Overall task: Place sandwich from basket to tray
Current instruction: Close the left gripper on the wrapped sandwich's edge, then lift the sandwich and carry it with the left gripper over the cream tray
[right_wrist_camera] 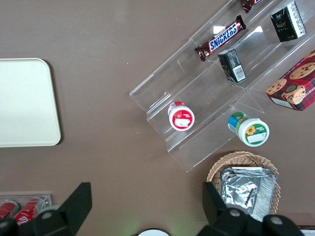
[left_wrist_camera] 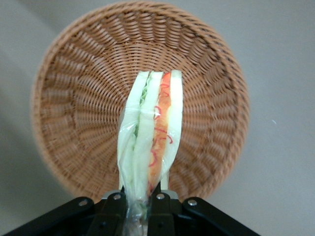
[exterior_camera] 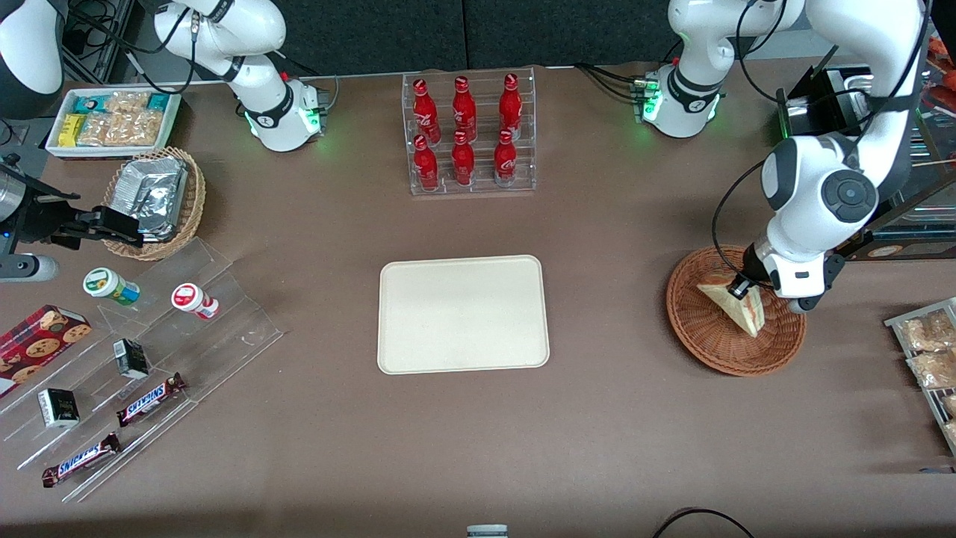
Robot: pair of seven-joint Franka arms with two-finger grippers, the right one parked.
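Sandwich first: the small triangular wedge of pale tan bread in clear wrap (exterior_camera: 738, 304), with red, white and green filling layers showing along its cut edge (left_wrist_camera: 151, 135), is pinched at one end by the working arm's tool (left_wrist_camera: 140, 206). The tool's two black fingers (left_wrist_camera: 114, 205) are closed tight against the wrapped bread, one on each face, with the wedge sticking out between them. In the front view the tool (exterior_camera: 739, 288) hangs over the round, shallow, reddish-brown woven wicker basket (exterior_camera: 698, 340), and the wedge slants across the basket's bowl; whether its low tip touches the weave I cannot tell. The wrist view shows the woven bowl (left_wrist_camera: 74, 108) spread all around the sandwich.

The basket sits on the brown worktop (exterior_camera: 597, 418) toward the working arm's end. Well apart from it, near the middle of the worktop, lies the flat cream-white rectangular tray with rounded corners and a low rim (exterior_camera: 463, 314), with nothing on it. A clear acrylic rack of red soda bottles (exterior_camera: 469, 134) stands farther from the front camera than the tray. Toward the parked arm's end are a lighter tan wicker basket holding silver foil packets (exterior_camera: 155, 203) and a clear stepped stand with chocolate bars (exterior_camera: 149, 400).
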